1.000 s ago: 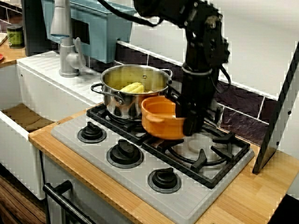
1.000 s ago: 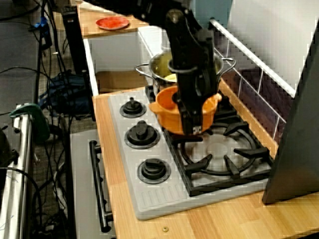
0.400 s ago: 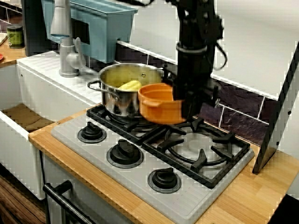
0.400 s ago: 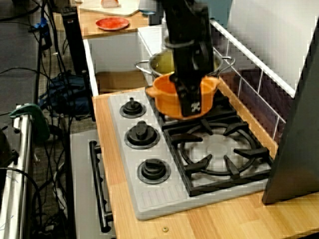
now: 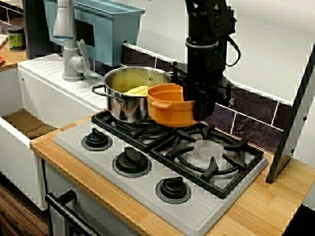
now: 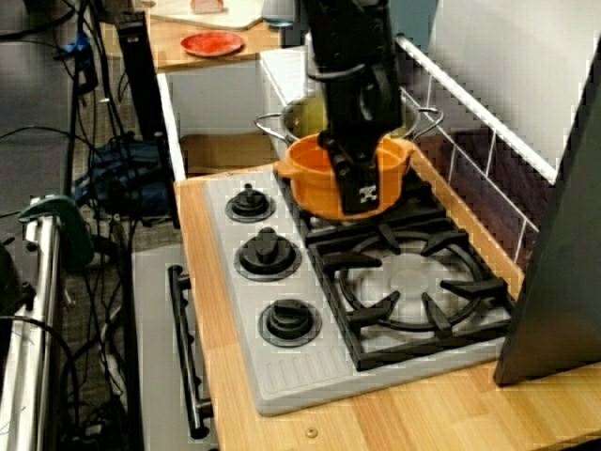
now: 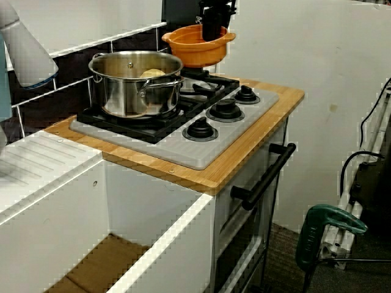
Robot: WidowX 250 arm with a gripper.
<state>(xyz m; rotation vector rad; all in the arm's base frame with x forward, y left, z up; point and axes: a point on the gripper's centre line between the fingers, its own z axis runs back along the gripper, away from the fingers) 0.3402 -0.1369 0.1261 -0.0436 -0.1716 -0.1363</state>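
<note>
We are holding the orange pot (image 5: 170, 105) off the stove with the gripper (image 5: 203, 105), whose fingers are clamping its right wall at the rim: one is pressing the outside and the other is reaching down inside. In the view facing the tiled wall, the orange pot is hanging level above the middle part of the black grate (image 5: 211, 157). It is just right of the steel pot (image 5: 123, 98), which is carrying a yellow cob of corn (image 5: 138, 90). In the view from the sink side, the two pots are looking close but apart.

We are judging the orange pot to be light, stiff and smooth-walled, so a one-sided pinch is likely leaving it ready to tip or slip. The rim beside one of its small ear handles (image 6: 287, 169) is looking like the surest place to grip. We are seeing nothing inside it.
</note>
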